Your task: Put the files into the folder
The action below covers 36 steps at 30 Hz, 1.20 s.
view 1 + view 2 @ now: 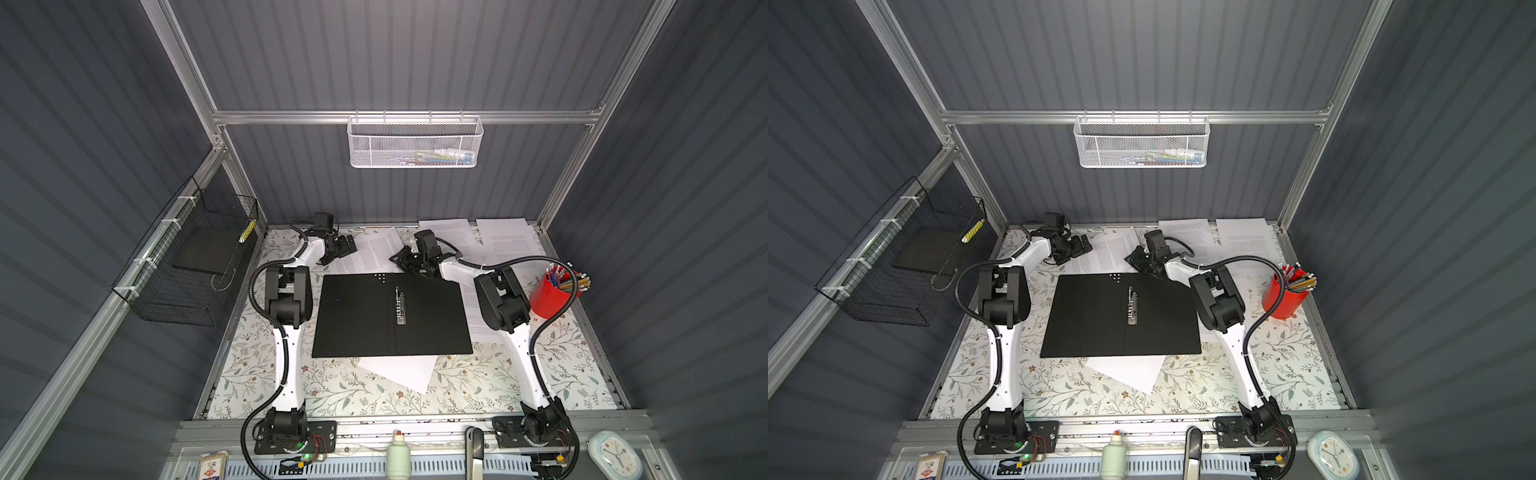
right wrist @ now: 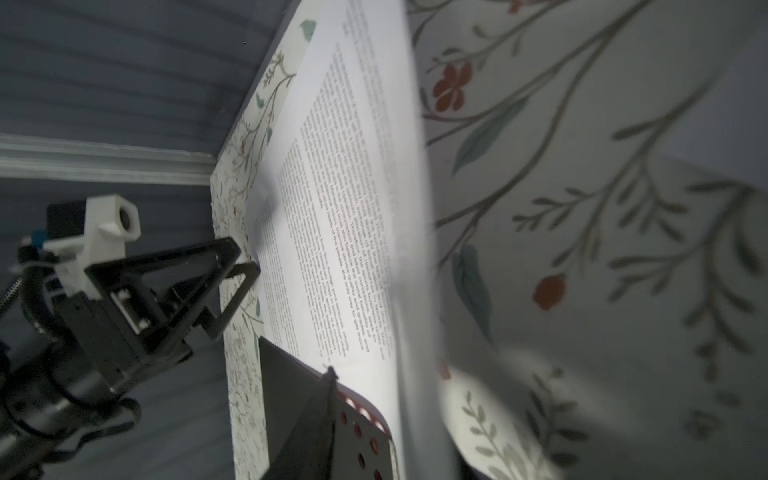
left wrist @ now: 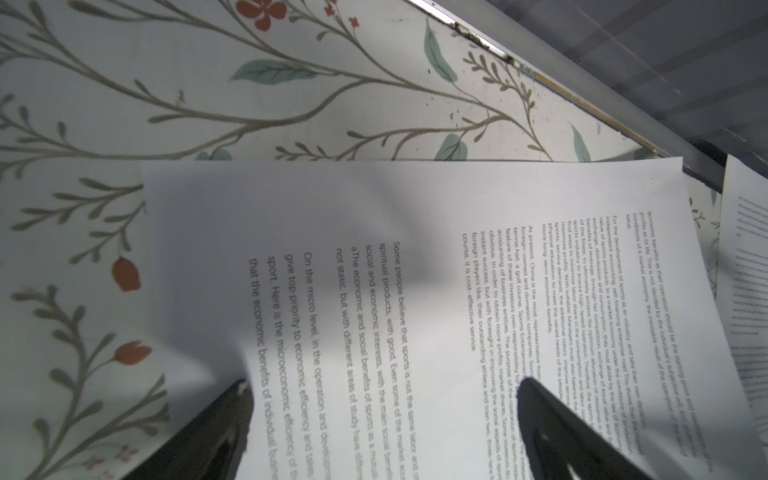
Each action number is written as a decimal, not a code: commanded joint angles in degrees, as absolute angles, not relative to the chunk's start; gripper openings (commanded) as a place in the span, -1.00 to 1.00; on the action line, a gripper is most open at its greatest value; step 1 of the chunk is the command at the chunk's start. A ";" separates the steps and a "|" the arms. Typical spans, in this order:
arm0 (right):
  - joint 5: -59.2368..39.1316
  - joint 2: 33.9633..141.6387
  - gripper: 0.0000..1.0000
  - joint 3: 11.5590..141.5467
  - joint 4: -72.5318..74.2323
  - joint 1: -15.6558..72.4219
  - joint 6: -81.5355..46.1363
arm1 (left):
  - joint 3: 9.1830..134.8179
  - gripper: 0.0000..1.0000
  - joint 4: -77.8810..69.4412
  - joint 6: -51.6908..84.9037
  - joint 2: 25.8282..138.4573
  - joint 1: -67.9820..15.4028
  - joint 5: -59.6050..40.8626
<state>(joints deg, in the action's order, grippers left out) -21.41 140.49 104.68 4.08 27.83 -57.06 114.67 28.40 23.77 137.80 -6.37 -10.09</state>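
Files (image 1: 511, 241), your loose white paper sheets carrying blocks of small black print, lie scattered round the folder (image 1: 357, 316) in both top views. Two lie flat along the far right edge, one printed sheet (image 1: 376, 249) lies between the two grippers, and a plain white sheet (image 1: 399, 370) pokes out from under the folder's near edge. You see the folder lying open and flat in the middle of the floral table cover (image 1: 374, 395), matt black inside facing up, with a slim metal clip (image 1: 400, 305) along its spine. The left gripper (image 1: 343, 251) sits at the printed sheet's left side, and the right gripper (image 1: 401, 262) at the folder's far edge.

From the left wrist, you see two dark fingertips (image 3: 243, 399) spread wide above the smooth printed sheet, holding nothing.

From the right wrist, the same sheet blurs along its edge beside the folder's rounded corner. Only one dark finger (image 2: 316, 424) shows, so you cannot tell whether these jaws have closed on paper. The left gripper's triangular black fingers stand apart near the sheet's other edge.
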 commanded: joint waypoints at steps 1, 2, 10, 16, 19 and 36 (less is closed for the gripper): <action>-16.90 142.11 -0.69 106.29 2.91 27.71 -56.93 | 112.93 0.99 35.37 24.37 138.07 -6.44 -13.56; -16.63 142.20 -0.76 106.64 2.97 27.62 -56.81 | 113.18 0.99 35.54 24.30 137.33 -6.42 -14.01; -14.61 138.82 -1.00 109.42 1.97 26.82 -53.03 | 112.35 0.99 38.38 22.42 126.62 -6.50 -12.09; -12.62 135.93 -1.00 113.06 -0.41 23.92 -45.40 | 109.45 0.99 41.70 22.23 116.79 -6.50 -6.65; -12.46 132.43 -1.00 112.10 -1.64 22.50 -41.01 | 106.08 0.99 42.57 22.18 111.05 -6.53 -5.20; -44.13 101.67 -1.00 104.86 -33.68 19.14 -24.74 | 82.53 0.99 46.85 17.27 85.20 -9.72 -6.33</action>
<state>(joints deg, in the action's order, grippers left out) -35.62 104.36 106.56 -22.65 19.09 -29.89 84.84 44.05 19.73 88.25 -9.47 -6.00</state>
